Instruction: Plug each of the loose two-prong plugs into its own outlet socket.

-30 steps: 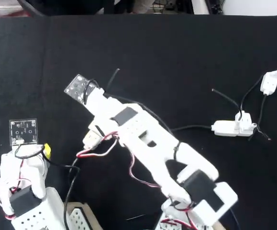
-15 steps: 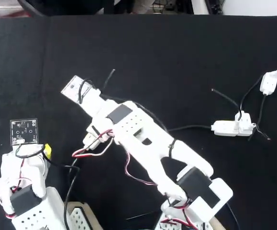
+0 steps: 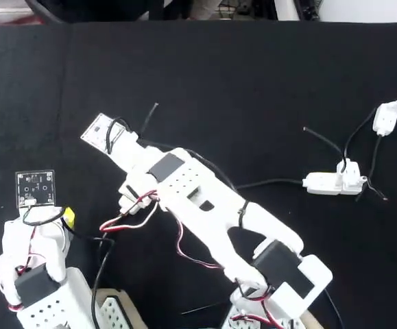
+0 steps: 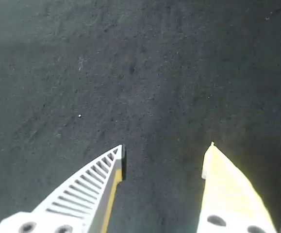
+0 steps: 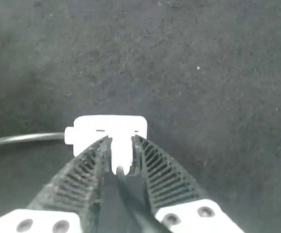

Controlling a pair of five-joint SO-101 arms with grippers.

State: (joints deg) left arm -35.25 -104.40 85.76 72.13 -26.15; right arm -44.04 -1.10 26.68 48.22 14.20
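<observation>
Right now the two-prong plug (image 5: 122, 156) sits pinched between the dark fingers of the right gripper (image 5: 121, 139), which is clenched on its white body. The plug's front end touches the near face of a white outlet socket block (image 5: 106, 127), which lies crosswise just ahead of the fingertips. We cannot see the prongs, so we cannot tell how deep they sit. A thin cable (image 5: 19, 140) leaves one end of the block, running crosswise to the fingers.

We judge the step in hand to be the push that seats this plug. For that we want a firm clamp and a push straight along the fingers' own line. The plug's face should be square to the block, so that both prongs enter together. The block looks light and nothing pins it, so it may slide away over the black cloth (image 5: 218, 58) or swing on its cable. A slow, steady press suits this better than a jab, and we should let go only once the plug's face lies flush.

Farther off, the left gripper (image 4: 167, 148) is spread wide over bare cloth with nothing between its fingers. In the high view it sits well apart from the right gripper (image 3: 105, 133), too far to brace the block as things stand. Another white socket piece (image 3: 325, 183) with black leads lies well away on the opposite side of the right arm.
</observation>
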